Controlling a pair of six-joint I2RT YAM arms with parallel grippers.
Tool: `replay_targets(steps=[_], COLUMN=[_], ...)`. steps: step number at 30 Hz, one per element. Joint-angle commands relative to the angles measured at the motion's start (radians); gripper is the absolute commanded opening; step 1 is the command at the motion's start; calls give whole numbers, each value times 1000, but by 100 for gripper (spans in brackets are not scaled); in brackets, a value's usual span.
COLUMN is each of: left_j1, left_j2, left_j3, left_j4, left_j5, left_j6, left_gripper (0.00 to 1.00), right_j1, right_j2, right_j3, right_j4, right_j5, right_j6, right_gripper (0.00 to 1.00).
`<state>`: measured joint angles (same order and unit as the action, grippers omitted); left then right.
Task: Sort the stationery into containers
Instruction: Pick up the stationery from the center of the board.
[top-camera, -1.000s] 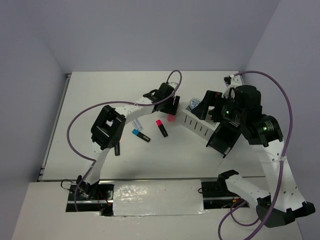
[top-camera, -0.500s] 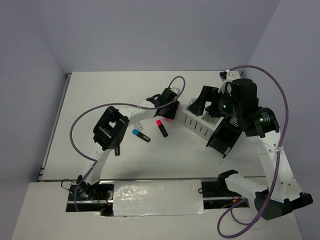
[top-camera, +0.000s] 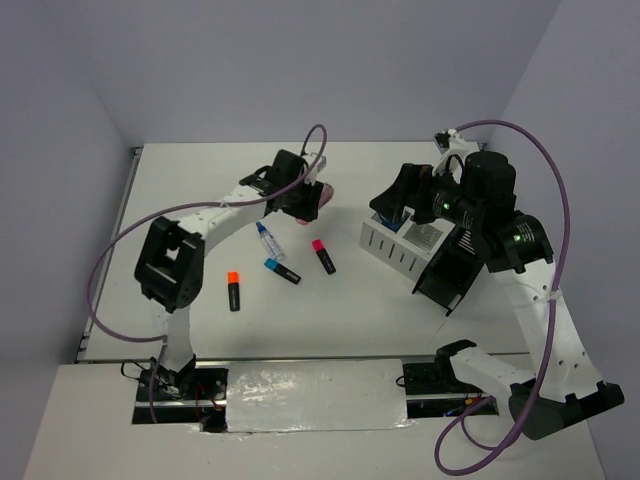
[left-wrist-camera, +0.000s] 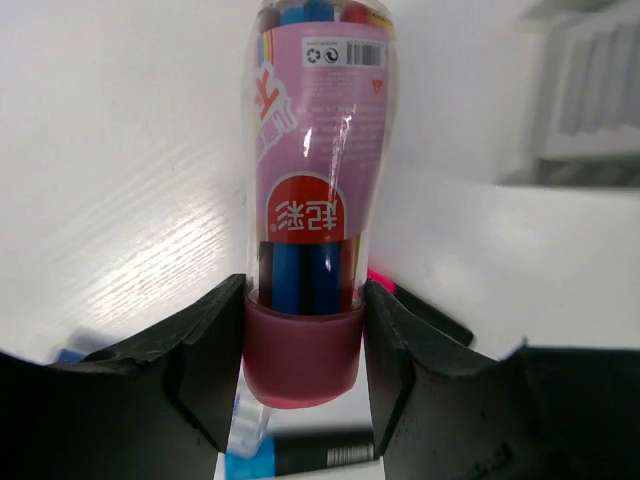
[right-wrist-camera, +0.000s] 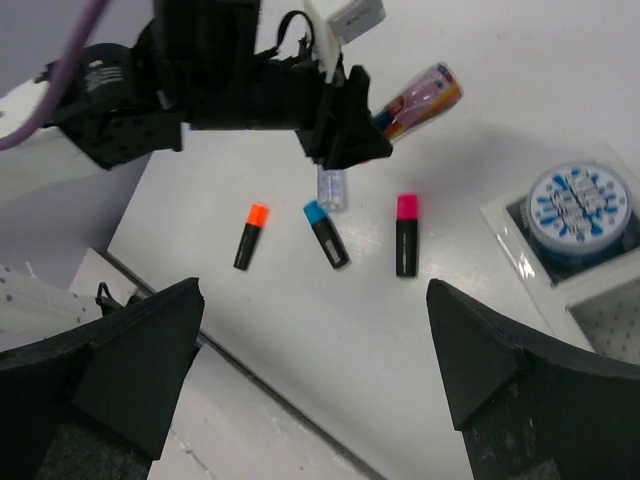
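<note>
My left gripper (top-camera: 305, 197) is shut on the cap end of the pink tube (top-camera: 323, 194) and holds it off the table; the left wrist view shows the tube (left-wrist-camera: 315, 190) between my fingers (left-wrist-camera: 210, 345). Below it lie the clear blue-capped bottle (top-camera: 267, 238), the blue highlighter (top-camera: 282, 271), the pink highlighter (top-camera: 323, 256) and the orange highlighter (top-camera: 233, 290). My right gripper (top-camera: 397, 200) hovers open and empty above the white two-compartment box (top-camera: 395, 250). A round blue tin (right-wrist-camera: 580, 205) sits in one compartment. The black box (top-camera: 450, 275) stands beside the white one.
The left arm's purple cable (top-camera: 120, 250) loops over the table's left side. The right arm (top-camera: 510, 240) hangs over the black box and hides part of it. The table's near edge with the taped arm bases (top-camera: 320, 395) is at the bottom.
My left gripper has swung left and back with the pink tube, uncovering the bottle and the orange highlighter. My right gripper has shifted slightly left over the white box.
</note>
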<state>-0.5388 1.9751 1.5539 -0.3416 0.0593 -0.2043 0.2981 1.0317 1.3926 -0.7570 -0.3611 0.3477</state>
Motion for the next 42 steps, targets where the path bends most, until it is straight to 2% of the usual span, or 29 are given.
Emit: replay_targets(steps=[1, 3, 4, 5, 8, 10, 11, 13, 14, 15, 18, 20, 22, 23, 27, 30, 34, 35, 36, 38, 42], left_j1=[0, 3, 3, 5, 10, 10, 11, 8, 8, 10, 10, 10, 11, 11, 11, 11, 13, 13, 13, 13, 13], left_j2=[-200, -249, -296, -323, -412, -479, -505, -597, -631, -692, -786, -846, -875, -895, -906, -886, -880, -884, -886, -886, -869], left_j3=[28, 20, 15, 5, -14, -23, -46, -115, -139, -159, -216, -251, -279, -284, -290, -282, -273, -273, -269, -259, -241], left_j4=[-69, -132, -166, -228, -313, -359, -370, -379, -375, -364, -364, -356, -335, -330, -330, -353, -347, -326, -315, -289, -289], left_j5=[265, 332, 355, 369, 410, 395, 410, 558, 606, 657, 724, 738, 749, 754, 740, 744, 751, 751, 754, 772, 778], left_j6=[190, 248, 265, 284, 266, 215, 163, 177, 178, 180, 194, 194, 187, 184, 183, 192, 189, 183, 172, 164, 166], left_gripper=[0, 0, 0, 0, 0, 0, 0, 0, 0, 0, 0, 0, 0, 0, 0, 0, 0, 0, 0, 0, 0], right_j1=[-5, -8, -7, -5, 15, 45, 70, 82, 81, 81, 82, 87, 95, 102, 136, 162, 206, 211, 213, 219, 230], right_j2=[-2, -4, -1, 4, 28, 54, 76, 172, 198, 235, 303, 324, 332, 346, 386, 372, 315, 311, 315, 332, 370], right_j3=[-7, -27, -56, -67, -78, -67, -51, 28, 49, 69, 132, 148, 129, 122, 155, 132, 22, -18, -27, -12, 29], right_j4=[213, 281, 309, 323, 320, 315, 280, 181, 159, 154, 85, 54, 109, 116, 47, 94, 394, 424, 427, 308, 110], right_j5=[-88, -216, -299, -440, -460, -392, -347, -380, -431, -553, -732, -812, -872, -948, -1093, -1138, -1081, -1073, -1061, -977, -895], right_j6=[-99, -185, -290, -332, -462, -519, -529, -571, -587, -598, -621, -607, -564, -538, -553, -481, -255, -209, -213, -327, -452], right_gripper=[100, 99, 100, 100, 100, 100, 100, 100, 100, 100, 100, 100, 100, 100, 100, 100, 100, 100, 100, 100, 99])
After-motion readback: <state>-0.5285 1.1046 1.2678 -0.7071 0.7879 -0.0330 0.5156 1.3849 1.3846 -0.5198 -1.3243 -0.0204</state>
